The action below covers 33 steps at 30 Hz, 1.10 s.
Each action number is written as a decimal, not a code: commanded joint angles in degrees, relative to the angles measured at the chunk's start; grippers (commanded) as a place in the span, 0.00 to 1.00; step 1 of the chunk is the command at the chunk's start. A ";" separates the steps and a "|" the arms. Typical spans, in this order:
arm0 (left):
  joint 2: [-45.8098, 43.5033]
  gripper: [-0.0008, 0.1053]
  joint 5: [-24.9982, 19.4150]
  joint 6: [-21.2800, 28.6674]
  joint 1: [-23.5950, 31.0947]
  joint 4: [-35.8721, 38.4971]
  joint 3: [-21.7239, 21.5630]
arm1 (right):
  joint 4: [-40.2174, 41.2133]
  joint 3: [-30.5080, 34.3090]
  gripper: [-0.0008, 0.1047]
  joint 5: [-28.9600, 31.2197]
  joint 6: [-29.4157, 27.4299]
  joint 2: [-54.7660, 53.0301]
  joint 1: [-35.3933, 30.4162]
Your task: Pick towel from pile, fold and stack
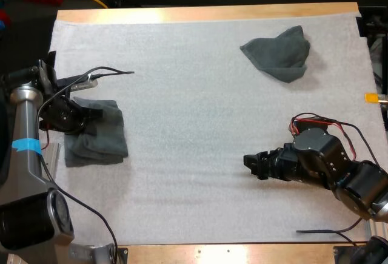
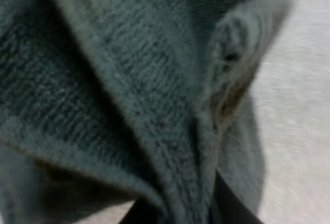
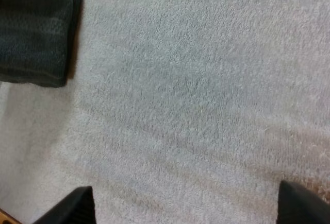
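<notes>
I can read no writing, label, brand, number or sign: not on the folded towel (image 1: 100, 135), nor the crumpled towel (image 1: 277, 53), nor the white mat (image 1: 194, 130).

The crumpled towel (image 1: 277, 53) and folded towel (image 1: 100, 136) are matt fuzzy cloth, the mat (image 1: 194, 124) fuzzy, towel-like cloth, the table (image 1: 206, 14) smooth wood.
</notes>
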 commanded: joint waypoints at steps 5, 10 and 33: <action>0.29 0.12 -7.61 -1.44 -0.05 -0.52 -0.28 | 0.47 -0.32 0.66 0.32 -0.80 -0.38 0.11; 0.29 0.12 -14.16 -2.17 -0.05 -0.79 -0.28 | 0.47 -0.32 0.66 0.32 -0.80 -0.38 0.11; -0.72 0.66 -19.54 -5.33 -0.75 -1.43 -0.28 | 0.47 -0.32 0.66 -1.03 -0.80 -0.38 0.11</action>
